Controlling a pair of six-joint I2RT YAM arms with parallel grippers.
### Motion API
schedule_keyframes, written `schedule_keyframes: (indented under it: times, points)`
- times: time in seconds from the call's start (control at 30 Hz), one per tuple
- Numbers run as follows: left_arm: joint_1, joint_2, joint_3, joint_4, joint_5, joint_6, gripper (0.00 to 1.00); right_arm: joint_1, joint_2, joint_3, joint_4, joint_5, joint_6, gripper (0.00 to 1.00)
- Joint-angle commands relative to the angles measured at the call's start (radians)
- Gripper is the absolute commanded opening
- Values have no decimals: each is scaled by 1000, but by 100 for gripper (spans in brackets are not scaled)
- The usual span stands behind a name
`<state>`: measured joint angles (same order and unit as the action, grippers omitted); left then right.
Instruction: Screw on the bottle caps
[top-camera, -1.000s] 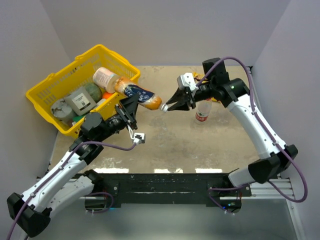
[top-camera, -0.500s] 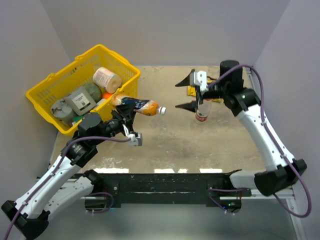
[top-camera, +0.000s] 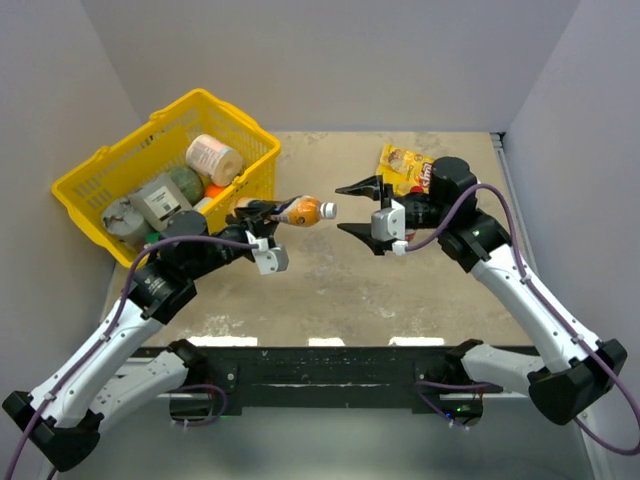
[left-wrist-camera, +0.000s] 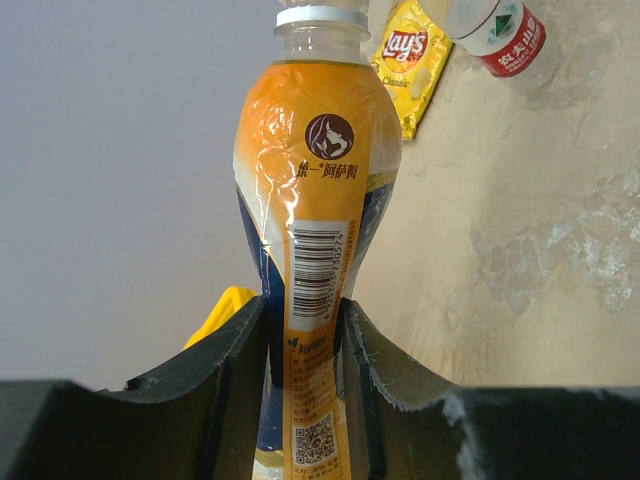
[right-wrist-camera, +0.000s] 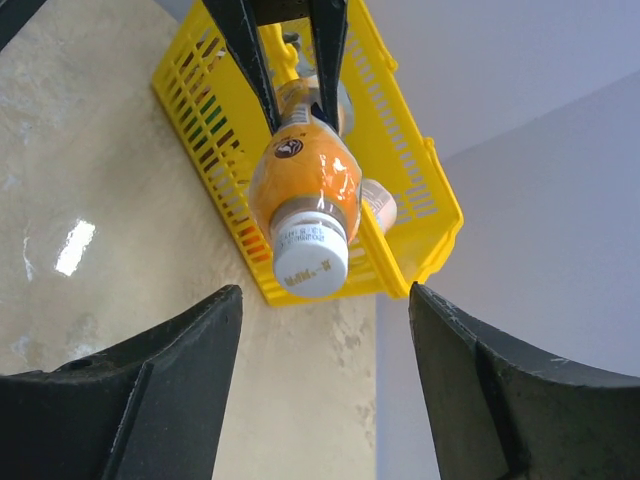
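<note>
Seen from above, a beige table (top-camera: 330, 290) carries a yellow basket (top-camera: 100, 165) of groceries at the far left and a yellow snack bag (top-camera: 403, 168) at the far right. Over the middle, the left gripper (top-camera: 262, 215) is clamped on an orange drink bottle (top-camera: 300, 211), held sideways above the table with its neck pointing at the right gripper (top-camera: 345, 209). That gripper's fingers are spread wide, and it sits just off the bottle's end without touching it. The left wrist view shows the fingers pinching the bottle's narrow waist, and a clear bottle with a red label (left-wrist-camera: 495, 30) beyond. A white cap (right-wrist-camera: 310, 262) sits on the held bottle's neck; whether it is tight cannot be told. The bottle looks empty, so light, with a glossy, probably slippery label. The cap is likely light and stiff, best pinched across its sides.
</note>
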<state>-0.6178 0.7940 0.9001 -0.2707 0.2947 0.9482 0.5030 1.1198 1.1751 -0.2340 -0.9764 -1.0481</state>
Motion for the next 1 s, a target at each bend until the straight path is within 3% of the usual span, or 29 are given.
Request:
schedule_keyframes:
  times: [0.0,0.4,0.87,0.97]
  points:
    - [-3,10,45,45,23,-48,0,31,24,63,-11,24,-84,66]
    - [-3,13,52,50,18,-49,0,46,40,63,-1,28,-85,49]
    - [-3,24,59,56,29,-43,0,69,43,58,-1,51,-98,45]
    - [-3,21,60,59,27,-42,0,75,67,89,-48,61,-115,32]
